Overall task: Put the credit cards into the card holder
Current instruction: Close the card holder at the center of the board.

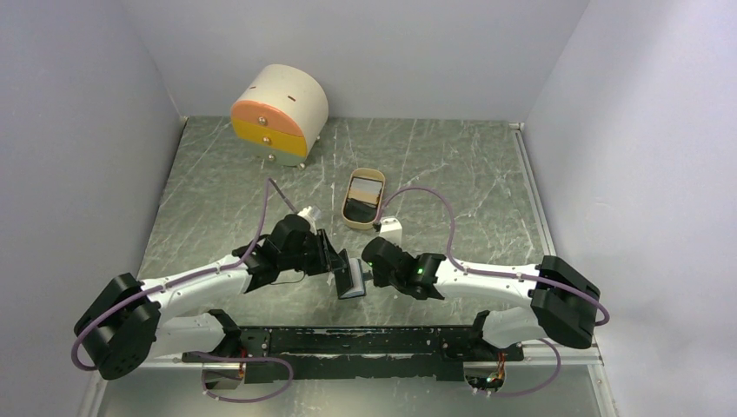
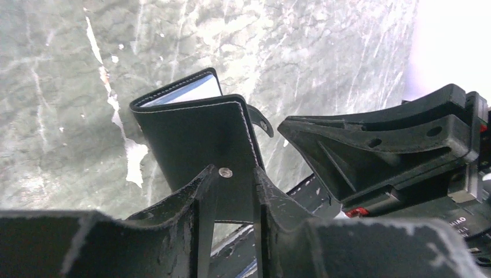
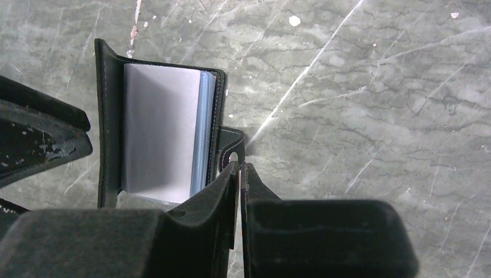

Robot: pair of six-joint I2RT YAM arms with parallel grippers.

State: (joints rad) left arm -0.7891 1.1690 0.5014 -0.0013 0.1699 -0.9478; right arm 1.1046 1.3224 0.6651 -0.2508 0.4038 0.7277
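The holder (image 1: 352,282) is held partly open near the desk's (image 1: 452,174) front edge, between the two arms, with a pale inner leaf exposed. Its black cover is beside the left pincer (image 2: 234,174), and its snap tab (image 3: 231,152) is pinched in the almost closed right pincer (image 3: 238,168). Both arms are stretched low and inward, their wrists facing each other. A tray (image 1: 364,224) and a drawer box (image 1: 278,109) are set farther back.

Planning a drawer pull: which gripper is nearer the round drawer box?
Left. The left gripper lies toward the near edge from the drawer box; the right gripper lies farther right, past the card holder.
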